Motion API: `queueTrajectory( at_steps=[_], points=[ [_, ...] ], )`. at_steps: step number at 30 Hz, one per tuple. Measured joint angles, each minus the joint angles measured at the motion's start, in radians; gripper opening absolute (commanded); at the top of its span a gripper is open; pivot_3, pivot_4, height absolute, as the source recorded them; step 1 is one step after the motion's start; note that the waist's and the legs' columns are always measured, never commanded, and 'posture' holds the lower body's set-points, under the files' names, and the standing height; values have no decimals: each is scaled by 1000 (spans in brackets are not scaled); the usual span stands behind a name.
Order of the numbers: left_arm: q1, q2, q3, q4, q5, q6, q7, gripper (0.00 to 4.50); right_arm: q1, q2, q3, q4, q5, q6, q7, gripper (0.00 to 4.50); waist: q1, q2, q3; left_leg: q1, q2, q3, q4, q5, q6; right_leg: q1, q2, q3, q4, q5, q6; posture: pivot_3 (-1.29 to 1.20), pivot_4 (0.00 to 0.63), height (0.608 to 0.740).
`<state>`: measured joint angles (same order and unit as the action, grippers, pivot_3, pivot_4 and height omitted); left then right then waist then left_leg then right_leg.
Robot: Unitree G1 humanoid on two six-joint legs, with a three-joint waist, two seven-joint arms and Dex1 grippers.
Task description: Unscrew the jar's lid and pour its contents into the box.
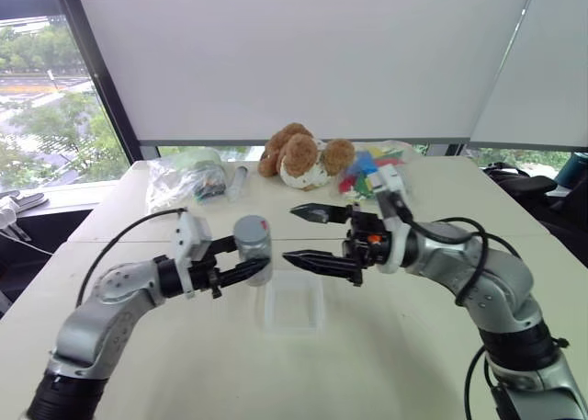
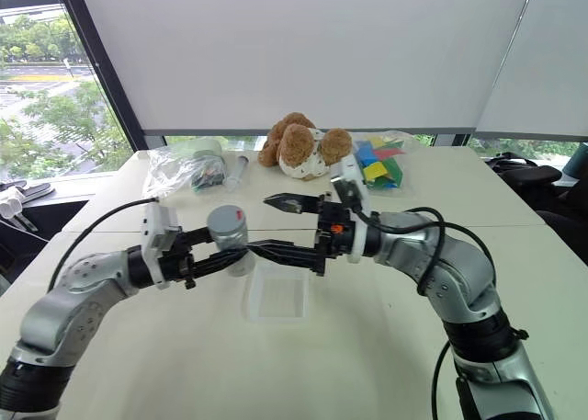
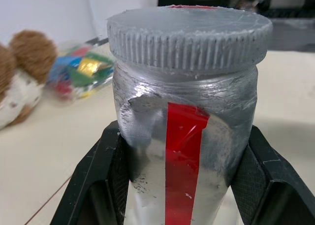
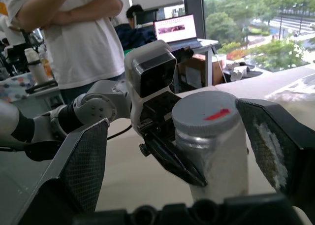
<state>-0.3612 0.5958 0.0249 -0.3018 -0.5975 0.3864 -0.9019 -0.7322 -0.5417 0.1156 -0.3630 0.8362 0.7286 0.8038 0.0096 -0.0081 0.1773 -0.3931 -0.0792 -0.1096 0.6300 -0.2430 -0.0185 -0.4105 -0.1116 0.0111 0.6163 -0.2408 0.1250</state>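
I'm clamping the jar [image 1: 253,245] in my left gripper [image 1: 246,271] while the wide-open right gripper [image 1: 308,236] is nearing the lid [image 4: 204,114], risking knocking it loose.

Left gripper [image 1: 250,271] clamps jar [image 1: 253,246] above box [image 1: 294,303].

The jar [image 1: 254,252], a small silvery-grey cylinder with a red strip down its label, stands upright in the air above the table, clear of its top. The lid [image 3: 189,37], pale grey with a ribbed rim, sits on it. The box [image 1: 294,302], shallow and translucent white, lies just below near the table's middle.
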Motion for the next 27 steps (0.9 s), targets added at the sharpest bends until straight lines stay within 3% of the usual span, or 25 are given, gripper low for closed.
queueTrajectory(
  at_steps=[11, 25, 27],
  points=[
    [1, -51, -51, -28, 22, -1, 17, 2079, -28, 78, 70, 100, -140, -35, 32, 4500, -5, 0, 0, 0, 0, 0, 0, 0, 0, -1, 0, 0, 1, 0, 0, 0, 150, 740],
    [0, -64, -82, -36, 38, 0, 22, 2079, -35, 103, 65, 105, -165, -37, 61, 4500, -7, 0, 0, 0, 0, 0, 0, 0, 0, -1, 1, 0, 1, 0, 0, 0, 150, 740],
    [1, -64, -82, -36, 41, 0, 21, 2079, -39, 102, 64, 105, -165, -36, 66, 3928, -7, 0, 0, 0, 0, 0, 0, 0, 0, -1, 1, 0, 1, 0, 0, 0, 150, 740]
  ],
)
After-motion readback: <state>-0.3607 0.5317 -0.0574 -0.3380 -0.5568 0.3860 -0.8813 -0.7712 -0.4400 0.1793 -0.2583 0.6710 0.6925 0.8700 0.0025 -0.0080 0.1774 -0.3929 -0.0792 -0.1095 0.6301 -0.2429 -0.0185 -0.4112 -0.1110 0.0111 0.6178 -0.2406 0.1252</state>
